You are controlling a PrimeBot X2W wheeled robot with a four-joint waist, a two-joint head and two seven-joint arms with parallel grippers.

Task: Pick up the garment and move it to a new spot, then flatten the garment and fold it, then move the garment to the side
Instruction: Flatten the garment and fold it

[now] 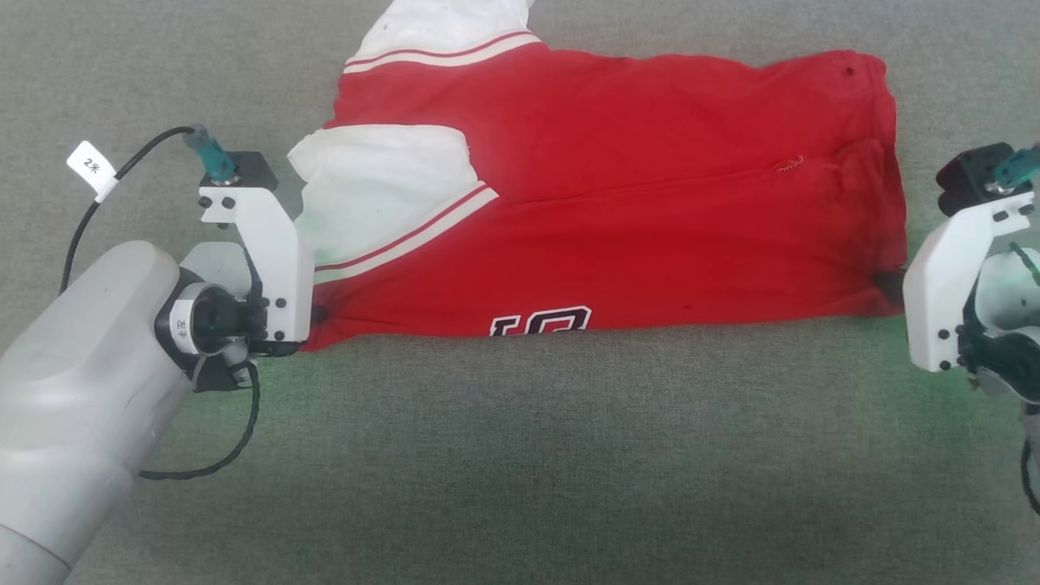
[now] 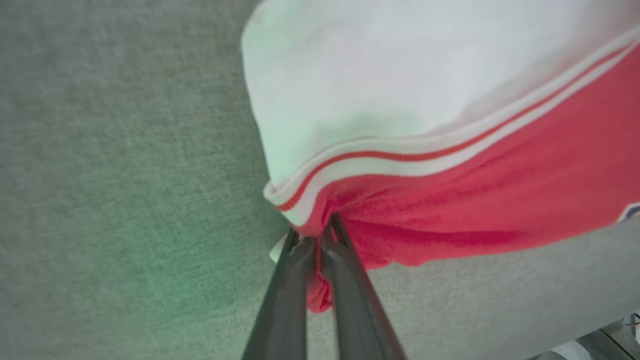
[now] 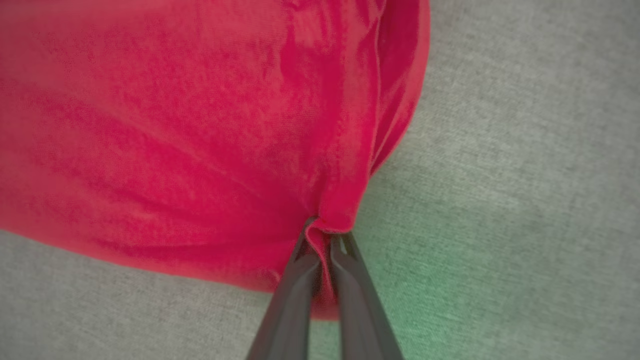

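The garment (image 1: 634,203), a red shirt with white sleeves and striped trim, lies folded lengthwise across the grey cloth surface. Part of its black-and-white number shows at the near fold edge. My left gripper (image 1: 318,313) is at the garment's near left corner; in the left wrist view the gripper (image 2: 316,235) is shut on red cloth (image 2: 450,200) just below the sleeve trim. My right gripper (image 1: 892,280) is at the near right corner; in the right wrist view the gripper (image 3: 325,235) is shut on a bunched fold of red cloth (image 3: 175,125).
A grey woven surface (image 1: 520,455) spreads all around the garment. A black cable (image 1: 97,203) with a white tag loops beside my left wrist. One white sleeve (image 1: 447,28) reaches past the top edge of the head view.
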